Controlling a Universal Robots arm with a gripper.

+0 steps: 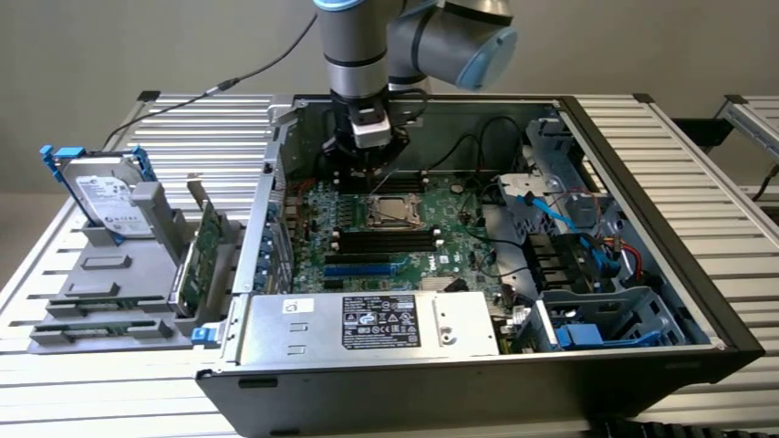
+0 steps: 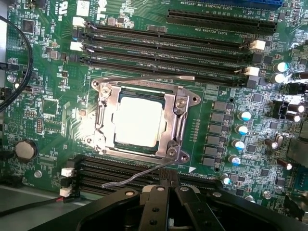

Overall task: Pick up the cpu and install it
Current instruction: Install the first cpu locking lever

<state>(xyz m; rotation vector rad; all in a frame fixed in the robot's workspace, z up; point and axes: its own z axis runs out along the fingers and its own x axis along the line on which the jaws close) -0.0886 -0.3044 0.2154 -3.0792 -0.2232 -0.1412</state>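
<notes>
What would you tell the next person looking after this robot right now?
Gripper: shut, holding nothing, hovering above the motherboard inside the open computer case, close to the socket's thin lever.
CPU: already lying flat in its socket, with the metal frame down around it.
Done: the chip is picked up and placed.
Left: the lever near the gripper is still up, not latched; latch it.
Hard drive stands in the grey holder outside the case, at the exterior view's left.

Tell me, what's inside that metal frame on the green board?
Inside the metal frame sits the cpu, its pale square top showing. The frame's edges cover the chip's rim, and whatever lies beneath it is hidden. The shut gripper hangs just above the board.
</notes>
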